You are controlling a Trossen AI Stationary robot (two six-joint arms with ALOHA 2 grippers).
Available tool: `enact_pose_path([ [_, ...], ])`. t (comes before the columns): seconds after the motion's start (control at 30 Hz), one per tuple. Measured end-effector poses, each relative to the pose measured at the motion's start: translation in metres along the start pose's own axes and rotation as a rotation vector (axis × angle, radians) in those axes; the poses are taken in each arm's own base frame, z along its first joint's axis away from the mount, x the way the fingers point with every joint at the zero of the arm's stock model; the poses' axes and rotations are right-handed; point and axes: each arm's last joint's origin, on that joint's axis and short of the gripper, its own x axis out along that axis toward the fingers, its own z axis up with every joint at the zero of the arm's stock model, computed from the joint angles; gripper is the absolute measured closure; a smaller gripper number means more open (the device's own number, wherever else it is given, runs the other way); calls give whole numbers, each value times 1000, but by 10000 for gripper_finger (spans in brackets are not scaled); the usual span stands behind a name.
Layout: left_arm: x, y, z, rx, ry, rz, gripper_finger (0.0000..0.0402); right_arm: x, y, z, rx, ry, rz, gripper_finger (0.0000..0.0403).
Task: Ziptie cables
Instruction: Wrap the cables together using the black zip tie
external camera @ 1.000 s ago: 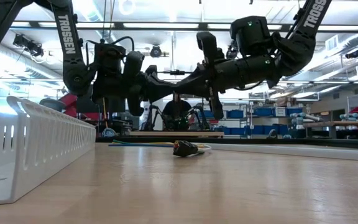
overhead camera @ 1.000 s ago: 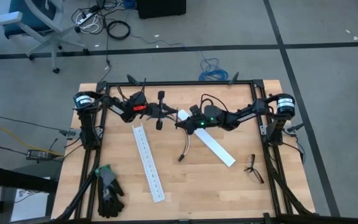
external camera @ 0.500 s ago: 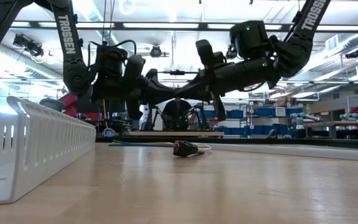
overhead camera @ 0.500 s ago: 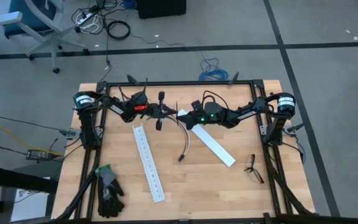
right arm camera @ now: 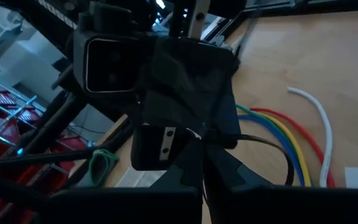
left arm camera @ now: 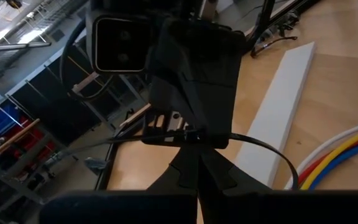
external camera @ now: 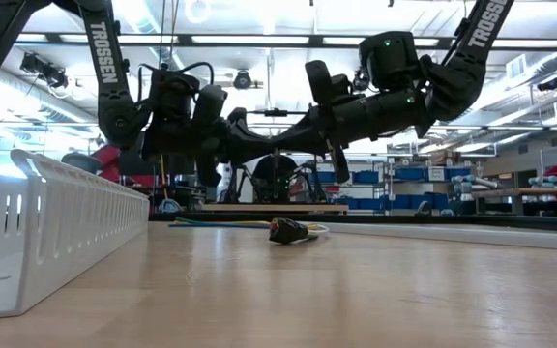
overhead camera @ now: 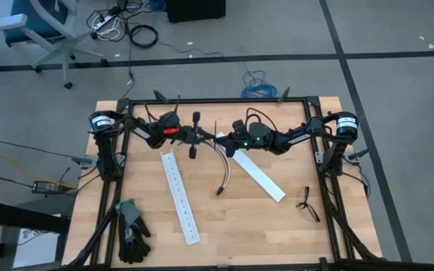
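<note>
**Grippers meet above the cables**

The right gripper [overhead camera: 219,138] has moved closer to the left gripper [overhead camera: 211,136] and now meets it tip to tip, raised above the far end of the cables [overhead camera: 225,167]. Both grippers are pressed together, pinching the ziptie [left arm camera: 253,142], which bends in an open curve across their tips. The cables lie on the table [overhead camera: 239,218], just beside the white strip [overhead camera: 261,179].

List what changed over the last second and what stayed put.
The right gripper lifted and moved toward the left gripper; they now meet tip to tip, both shut on the ziptie. The cables, white strips, glove and spectacles stayed put.
</note>
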Motion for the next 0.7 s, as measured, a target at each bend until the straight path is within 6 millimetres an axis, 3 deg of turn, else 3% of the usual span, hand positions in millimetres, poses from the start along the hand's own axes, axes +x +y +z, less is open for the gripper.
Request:
enact_pose_path([
  [0.3, 1, -2, 0, -55, -4, -19, 401, -1, 3, -3, -54, 117, 138, 390],
  [0.7, -1, -6, -3, -213, 6, -68, 401, -2, -2, -5, -188, 239, 232, 282],
])
